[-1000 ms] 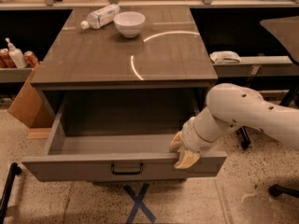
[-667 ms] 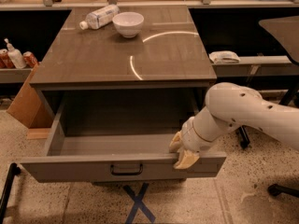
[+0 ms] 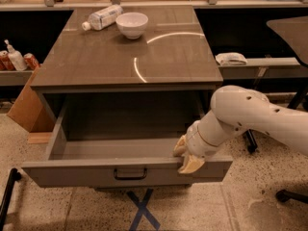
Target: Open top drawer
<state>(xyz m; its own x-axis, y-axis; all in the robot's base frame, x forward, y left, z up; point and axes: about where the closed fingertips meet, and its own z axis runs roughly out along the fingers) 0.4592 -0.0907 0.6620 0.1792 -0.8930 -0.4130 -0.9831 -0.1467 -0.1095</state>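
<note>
top drawer [image 3: 72, 173] open, claw [image 3: 186, 156] at front edge

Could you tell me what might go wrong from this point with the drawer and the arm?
1. The top drawer stands far out; more pulling might drag it off its runners.
2. The gripper sits at the front's top edge, right of the handle, so an off-centre pull may skew the drawer.
3. A jolt could roll the bottle lying beside the bowl on the cabinet top.

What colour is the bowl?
The bowl is white, in the camera view. The gripper is at the top drawer's front edge.
</note>
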